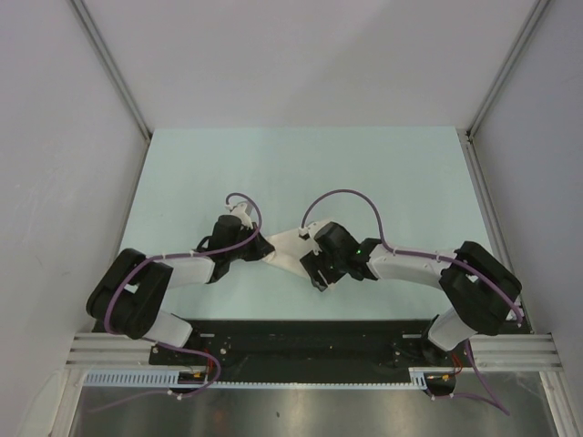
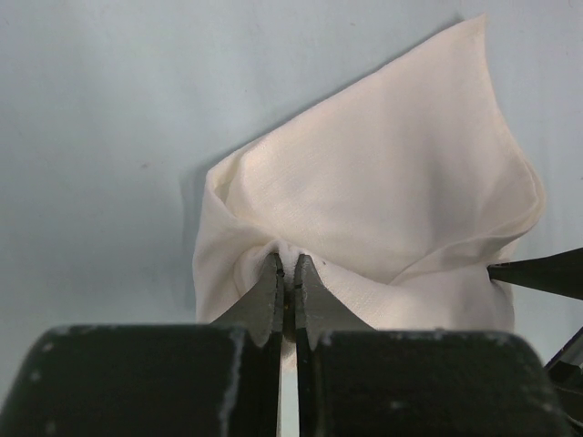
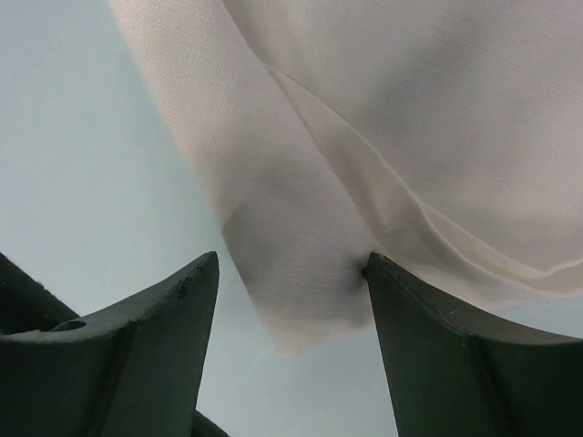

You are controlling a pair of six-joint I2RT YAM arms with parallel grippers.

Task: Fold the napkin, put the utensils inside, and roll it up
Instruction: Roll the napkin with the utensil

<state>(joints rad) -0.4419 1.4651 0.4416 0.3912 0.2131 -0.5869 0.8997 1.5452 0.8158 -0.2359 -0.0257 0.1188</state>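
The cream-white napkin point(image 1: 284, 246) lies bunched on the pale table between my two grippers. My left gripper point(image 1: 258, 244) is shut on a fold of the napkin point(image 2: 364, 200) at its left end, pinching the cloth between the fingertips point(image 2: 273, 273). My right gripper point(image 1: 310, 262) is open at the napkin's right end; a corner of the napkin point(image 3: 310, 255) hangs between its spread fingers point(image 3: 428, 328), with the right finger touching the cloth. The spoon is not in view.
Grey walls with metal posts point(image 1: 109, 68) enclose the table on the left, back and right. A black base rail point(image 1: 301, 341) runs along the near edge. A dark tip of the right gripper point(image 2: 537, 271) shows beside the napkin.
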